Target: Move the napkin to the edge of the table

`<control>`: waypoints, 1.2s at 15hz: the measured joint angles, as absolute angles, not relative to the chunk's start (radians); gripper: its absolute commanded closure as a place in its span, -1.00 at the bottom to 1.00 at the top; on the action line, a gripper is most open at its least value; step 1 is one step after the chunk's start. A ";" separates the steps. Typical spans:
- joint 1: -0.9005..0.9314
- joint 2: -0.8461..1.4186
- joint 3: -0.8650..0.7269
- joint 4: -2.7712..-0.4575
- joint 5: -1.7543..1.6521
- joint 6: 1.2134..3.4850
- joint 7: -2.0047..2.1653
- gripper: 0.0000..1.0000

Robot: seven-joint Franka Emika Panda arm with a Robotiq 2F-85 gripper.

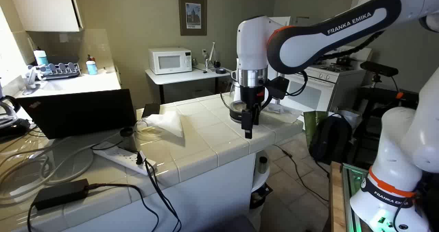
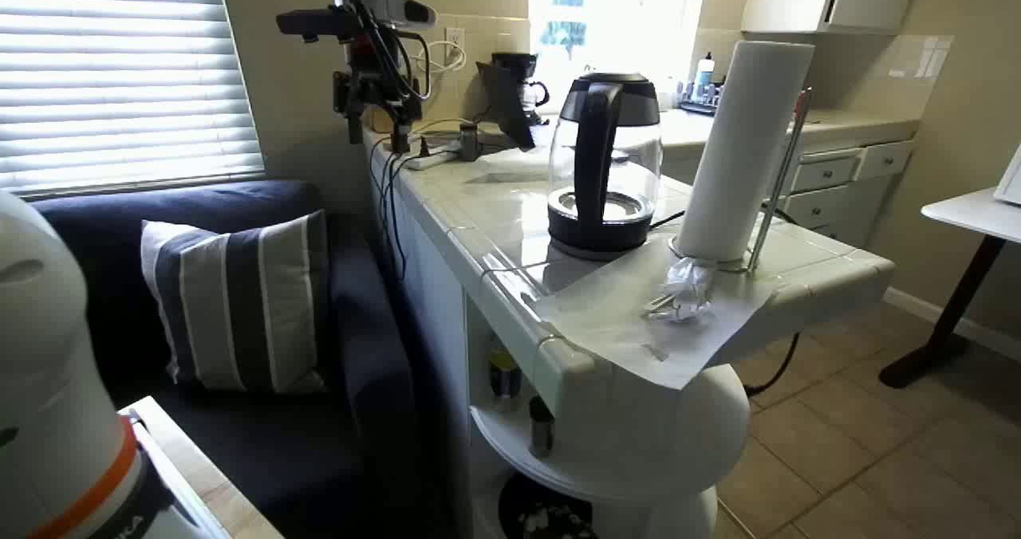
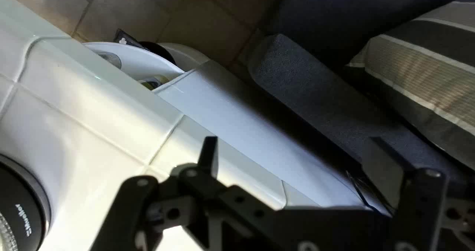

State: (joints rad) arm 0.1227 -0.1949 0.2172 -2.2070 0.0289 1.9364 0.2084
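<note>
At gripper (image 3: pixel 298 156): spread wide, holding nothing. Regarding presumed napkin (image 1: pixel 168 122), at left in an exterior view: likely light, soft, easily creased; best pinched at right edge.

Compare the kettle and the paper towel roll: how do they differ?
Look: the kettle is see-through with black trim; the paper towel roll is opaque white.
Shape: the kettle is wider; the paper towel roll looks slimmer and taller.
Support: the paper towel roll is on a wire holder; the kettle has none.
Shared: both stand on the tiled counter.
</note>
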 measured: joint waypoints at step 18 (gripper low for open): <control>0.106 0.036 0.174 -2.066 0.036 2.347 0.482 -1.00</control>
